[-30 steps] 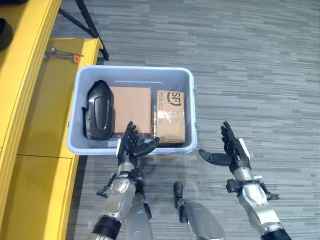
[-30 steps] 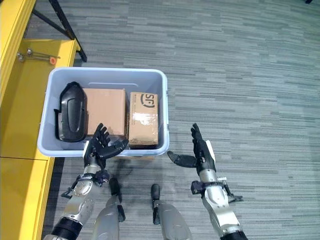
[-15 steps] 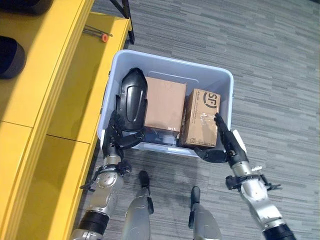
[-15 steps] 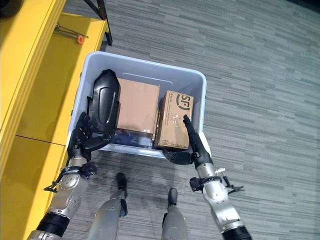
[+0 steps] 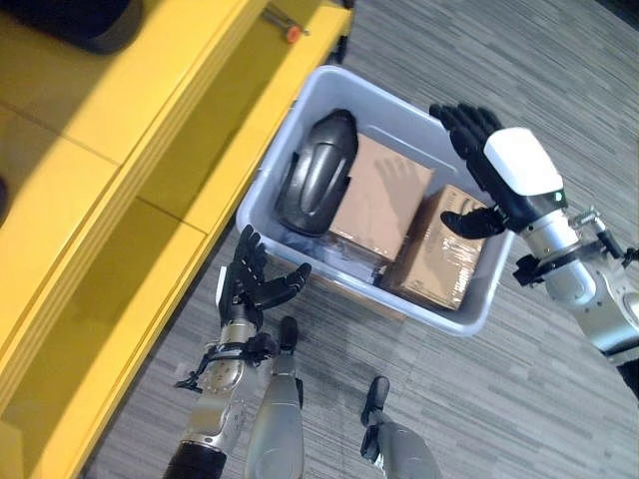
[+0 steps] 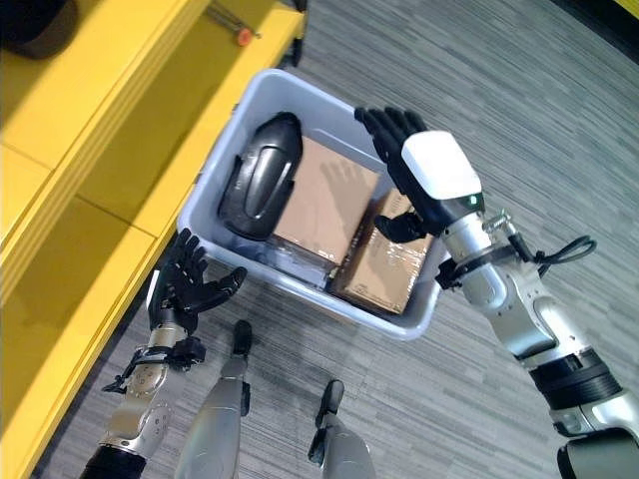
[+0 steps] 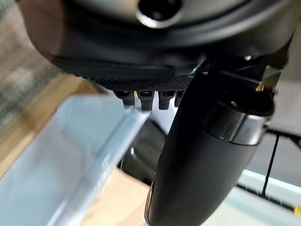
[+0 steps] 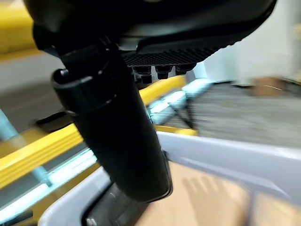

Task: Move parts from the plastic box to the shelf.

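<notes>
The pale blue plastic box (image 5: 339, 287) stands on a brown carton beside the yellow shelf (image 5: 120, 150). In it lie a black moulded part (image 5: 318, 172), a wide brown carton (image 5: 379, 197) and a smaller taped carton (image 5: 439, 259). My right hand (image 5: 494, 175), white-covered on its back, hovers open above the box's far right side, over the smaller carton, fingers spread. My left hand (image 5: 255, 289) is open and low, just outside the box's near left corner, touching nothing. Its wrist view shows straight fingers facing the box wall (image 7: 70, 165).
The shelf's boards run along the left, close to the box's left wall. A dark object (image 5: 80, 15) sits on the upper board, and a thin tool with an orange tip (image 5: 290, 30) lies on the lower one. Grey carpet (image 5: 559, 60) spreads to the right.
The head camera has swung, so the whole scene has shifted. My right hand has risen from the box's front rim to above the cartons. My left hand has come away from the front wall.
</notes>
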